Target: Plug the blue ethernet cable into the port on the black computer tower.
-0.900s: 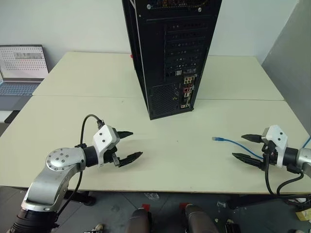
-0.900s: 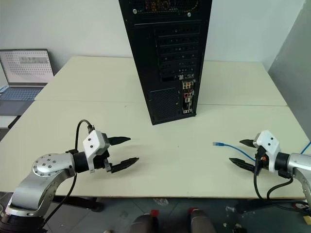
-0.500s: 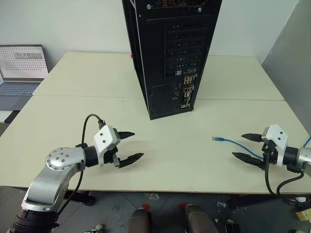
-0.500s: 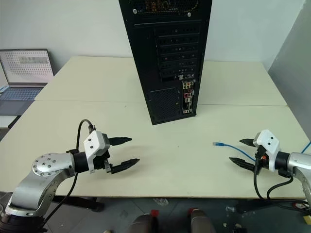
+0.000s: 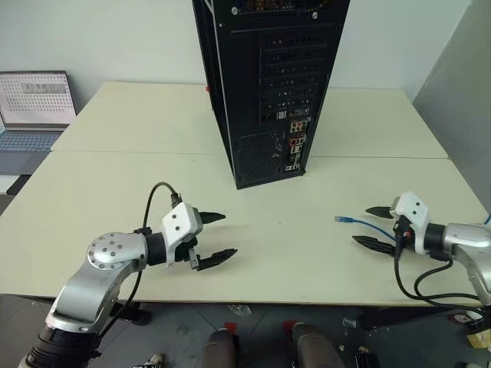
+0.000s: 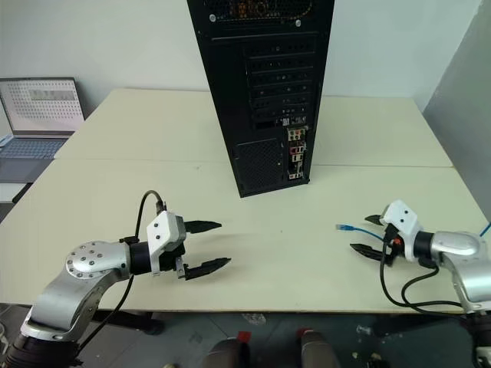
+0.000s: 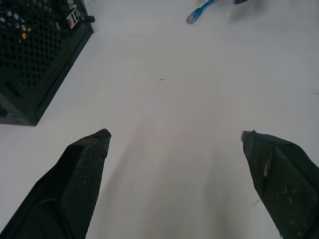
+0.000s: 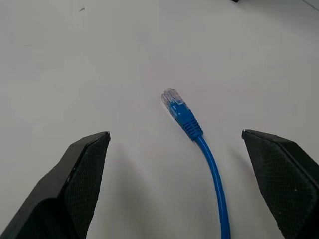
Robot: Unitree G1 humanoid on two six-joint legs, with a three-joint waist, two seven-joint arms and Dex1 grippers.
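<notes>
1. Cable (image 8: 192,127) pickup is your step in hand: it lies flat on the bench (image 5: 115,123), its clear plug pointing toward the left gripper (image 5: 216,236), touched by nothing.
2. Right gripper (image 5: 372,226) has its jaws spread wide, the plug between and just ahead of them; the left jaws are spread too, holding nothing.
3. Next, you close on the blue boot behind the plug.
4. Tower (image 5: 268,84) stands well apart; the port is probably among its lower rear sockets, too small to pick out.
</notes>
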